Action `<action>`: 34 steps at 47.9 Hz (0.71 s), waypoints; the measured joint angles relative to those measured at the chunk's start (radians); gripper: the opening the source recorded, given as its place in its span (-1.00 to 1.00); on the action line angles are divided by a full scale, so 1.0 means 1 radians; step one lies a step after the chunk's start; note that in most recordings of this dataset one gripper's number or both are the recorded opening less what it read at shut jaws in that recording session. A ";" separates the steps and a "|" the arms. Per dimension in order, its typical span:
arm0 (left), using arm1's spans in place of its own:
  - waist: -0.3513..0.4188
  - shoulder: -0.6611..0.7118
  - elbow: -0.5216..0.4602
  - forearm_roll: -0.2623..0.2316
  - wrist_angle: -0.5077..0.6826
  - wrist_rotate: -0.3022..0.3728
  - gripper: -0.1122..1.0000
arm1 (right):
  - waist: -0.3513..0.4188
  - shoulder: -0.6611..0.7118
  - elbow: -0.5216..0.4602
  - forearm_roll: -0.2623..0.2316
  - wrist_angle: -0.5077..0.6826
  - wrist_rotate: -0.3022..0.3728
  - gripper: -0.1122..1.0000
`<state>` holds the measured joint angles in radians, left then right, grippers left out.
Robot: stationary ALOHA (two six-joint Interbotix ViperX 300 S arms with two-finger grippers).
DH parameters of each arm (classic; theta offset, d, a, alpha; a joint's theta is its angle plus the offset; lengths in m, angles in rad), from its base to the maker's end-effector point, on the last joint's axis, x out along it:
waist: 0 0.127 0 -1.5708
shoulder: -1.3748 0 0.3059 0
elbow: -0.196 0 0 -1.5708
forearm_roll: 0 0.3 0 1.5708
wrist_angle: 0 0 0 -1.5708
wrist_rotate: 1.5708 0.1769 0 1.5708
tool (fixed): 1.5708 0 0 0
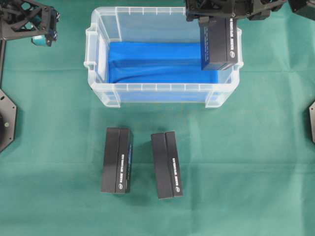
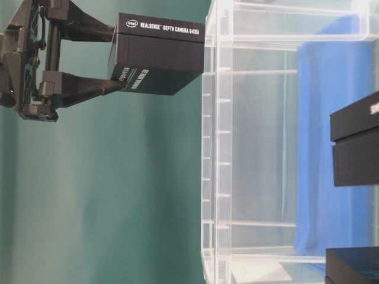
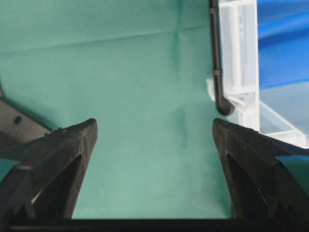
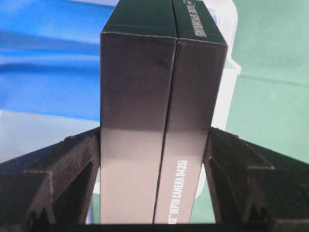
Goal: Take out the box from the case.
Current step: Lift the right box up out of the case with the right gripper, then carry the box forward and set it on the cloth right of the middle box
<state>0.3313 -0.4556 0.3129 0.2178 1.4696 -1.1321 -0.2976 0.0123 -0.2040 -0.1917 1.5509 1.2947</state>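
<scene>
My right gripper (image 1: pixel 217 22) is shut on a black box (image 1: pixel 219 44) printed with white lettering, gripping its two long sides. The box hangs above the right end of the case (image 1: pixel 162 87), a clear plastic bin lined with a blue cloth (image 1: pixel 152 61). In the table-level view the box (image 2: pixel 157 62) sits wholly outside the case's rim (image 2: pixel 210 118), between the fingers (image 2: pixel 83 87). The right wrist view shows the box (image 4: pixel 161 121) filling the gap of the gripper (image 4: pixel 154 140). My left gripper (image 1: pixel 42 29) stays open and empty at the far left, beside the case (image 3: pixel 239 58).
Two more black boxes (image 1: pixel 117 160) (image 1: pixel 166 164) lie side by side on the green cloth in front of the case. Black arm bases (image 1: pixel 6 123) sit at the left and right edges of the table.
</scene>
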 measured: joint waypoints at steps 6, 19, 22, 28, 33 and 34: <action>0.002 -0.002 0.000 -0.002 0.002 -0.002 0.92 | 0.002 0.000 -0.005 0.005 0.014 0.000 0.41; 0.000 0.000 0.000 -0.002 0.000 -0.002 0.92 | 0.028 0.000 -0.029 0.006 0.055 0.002 0.41; 0.000 -0.002 0.002 0.000 0.000 0.000 0.92 | 0.041 0.000 -0.035 0.006 0.063 0.009 0.41; 0.000 -0.002 0.000 0.000 0.002 0.002 0.92 | 0.086 0.000 -0.049 0.006 0.083 0.034 0.41; 0.000 -0.002 0.002 -0.002 0.000 0.002 0.92 | 0.138 0.000 -0.060 0.005 0.101 0.077 0.41; 0.000 -0.002 0.002 -0.002 0.002 0.003 0.92 | 0.147 0.000 -0.061 0.005 0.103 0.086 0.41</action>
<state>0.3313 -0.4571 0.3145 0.2163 1.4711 -1.1290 -0.1503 0.0123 -0.2654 -0.1871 1.6536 1.3806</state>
